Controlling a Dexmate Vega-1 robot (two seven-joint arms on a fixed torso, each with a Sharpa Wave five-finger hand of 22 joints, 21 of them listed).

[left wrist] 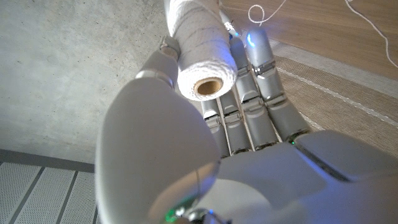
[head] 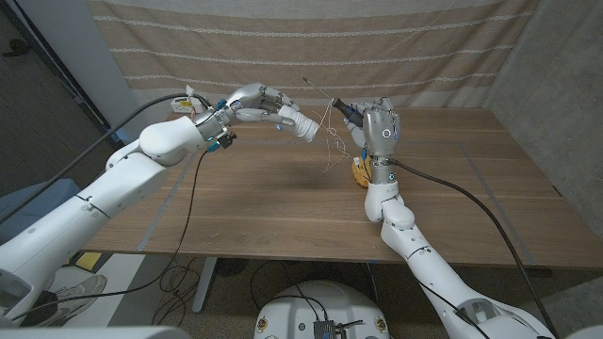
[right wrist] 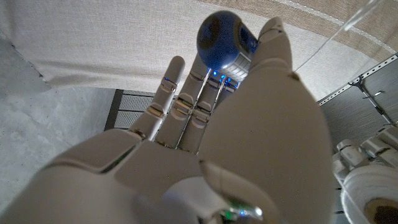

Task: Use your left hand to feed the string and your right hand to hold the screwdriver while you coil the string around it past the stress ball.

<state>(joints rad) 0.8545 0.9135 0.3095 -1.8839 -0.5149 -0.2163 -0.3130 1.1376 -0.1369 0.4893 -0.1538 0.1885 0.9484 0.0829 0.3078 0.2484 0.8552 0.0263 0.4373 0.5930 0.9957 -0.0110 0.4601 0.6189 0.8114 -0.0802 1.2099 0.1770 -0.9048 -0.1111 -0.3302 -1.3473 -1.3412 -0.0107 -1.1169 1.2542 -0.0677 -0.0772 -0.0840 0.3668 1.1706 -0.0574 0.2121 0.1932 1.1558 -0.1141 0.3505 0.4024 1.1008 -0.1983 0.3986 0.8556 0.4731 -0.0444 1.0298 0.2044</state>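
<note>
left hand [head: 252, 105] grips the string spool [left wrist: 200, 46], raised over the table. right hand [head: 379, 125] clenches the screwdriver [head: 344, 109], stress ball [head: 361, 172] below. i'd keep the string [head: 332, 132] taut, feed slowly, laying turns snug.

Wooden table [head: 283, 202], with a ball near the right arm.

The table carried tape lines [head: 155, 226] running across its brown top. A yellow-orange stress ball [head: 360, 170] lay on it near the middle, just beside the right forearm. Thin white string [head: 332, 151] hung above the wood; whether it touched the top could not be told.
</note>
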